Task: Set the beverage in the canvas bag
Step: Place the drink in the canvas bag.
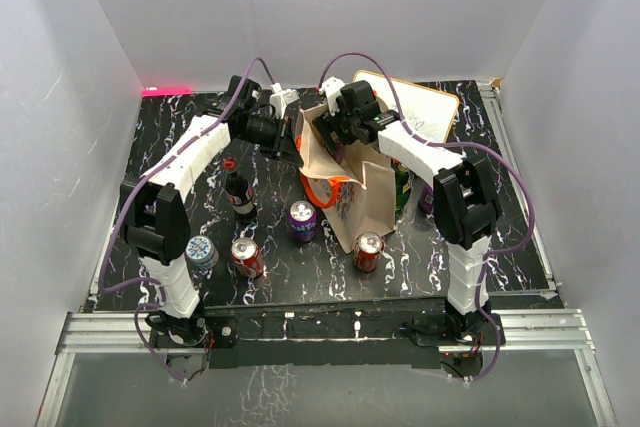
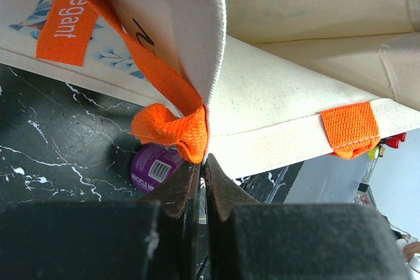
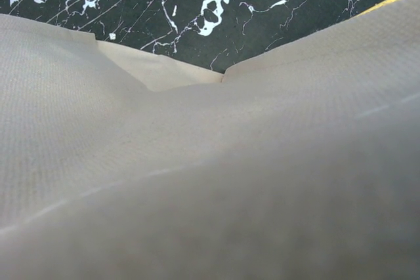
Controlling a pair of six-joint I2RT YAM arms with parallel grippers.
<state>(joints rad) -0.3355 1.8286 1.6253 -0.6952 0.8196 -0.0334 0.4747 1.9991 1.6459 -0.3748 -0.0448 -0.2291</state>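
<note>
The canvas bag [image 1: 362, 197] stands at the table's middle, beige with orange handles [image 1: 330, 190]. My left gripper [image 1: 291, 137] is at its left rim. In the left wrist view the left gripper [image 2: 205, 162] is shut on the bag's rim [image 2: 295, 116] beside an orange strap [image 2: 151, 63]. My right gripper [image 1: 335, 127] is at the bag's back rim. Beige cloth [image 3: 197, 181] fills the right wrist view and hides its fingers. Beverages stand around the bag: a purple can [image 1: 302, 219] [image 2: 154, 165], a dark bottle [image 1: 238, 192] and red cans [image 1: 247, 257] [image 1: 368, 250].
A blue-topped can [image 1: 201, 252] stands by the left arm's base. A green bottle [image 1: 402, 187] and a purple can [image 1: 427, 197] stand right of the bag under the right arm. A white board with a yellow rim [image 1: 420, 107] lies at the back right.
</note>
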